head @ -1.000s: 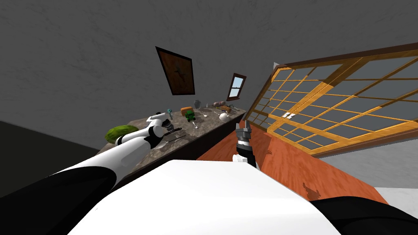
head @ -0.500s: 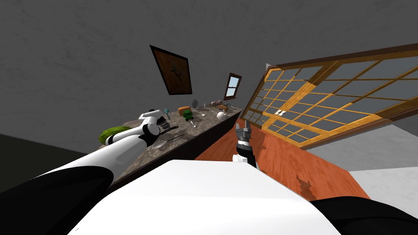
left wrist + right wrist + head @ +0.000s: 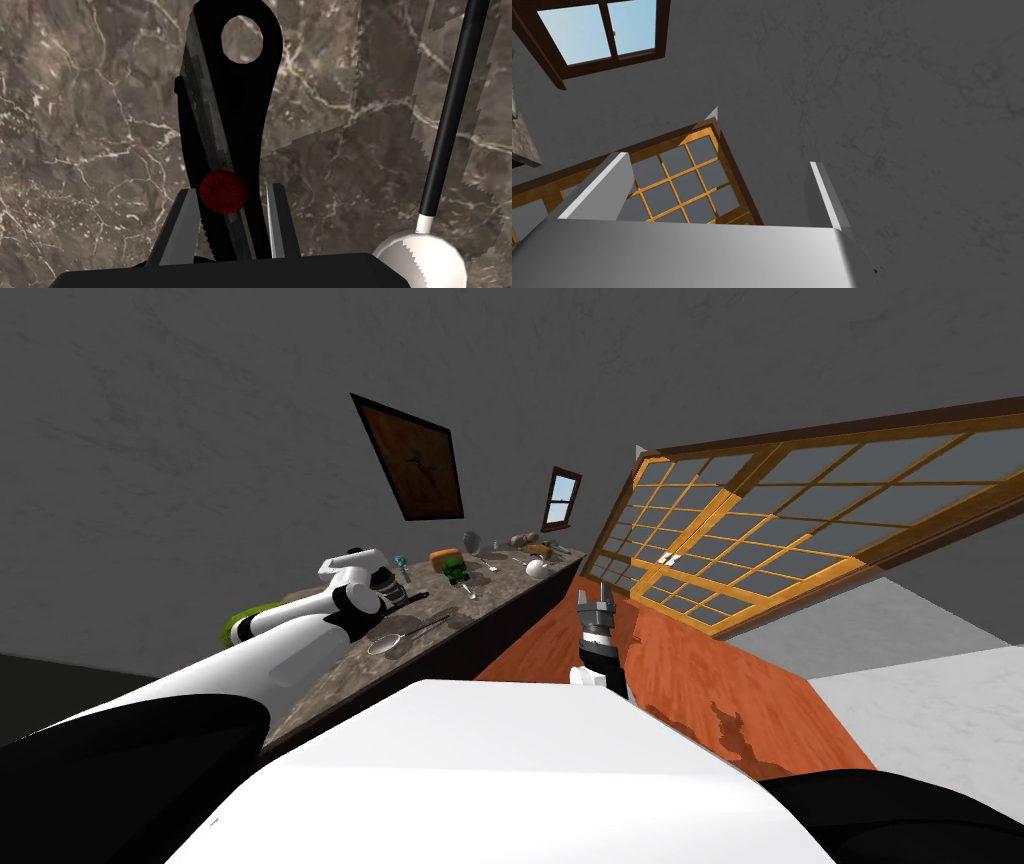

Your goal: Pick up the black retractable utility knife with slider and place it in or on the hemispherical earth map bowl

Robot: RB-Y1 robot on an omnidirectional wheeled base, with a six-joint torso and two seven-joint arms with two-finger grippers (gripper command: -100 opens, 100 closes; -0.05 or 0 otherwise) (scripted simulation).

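Observation:
The black utility knife, with a red round knob and a hole at its far end, stands between the fingers of my left gripper, which is shut on its lower part. Brown marble counter lies behind it. In the head view the left gripper hangs just over the counter near its back edge, the knife sticking out from it. A small blue-green thing stands just beyond the hand; I cannot tell whether it is the bowl. My right gripper is open, upright over the orange floor.
A long black handle with a white round head lies on the counter beside the knife. A strainer, a green toy, an orange box, a grey vase and a white pot share the counter. A green lump sits at the near left end.
The whole head view has swung, so my body has turned. My left hand has risen a little from the counter with the knife in it. The right arm has kept its pose.

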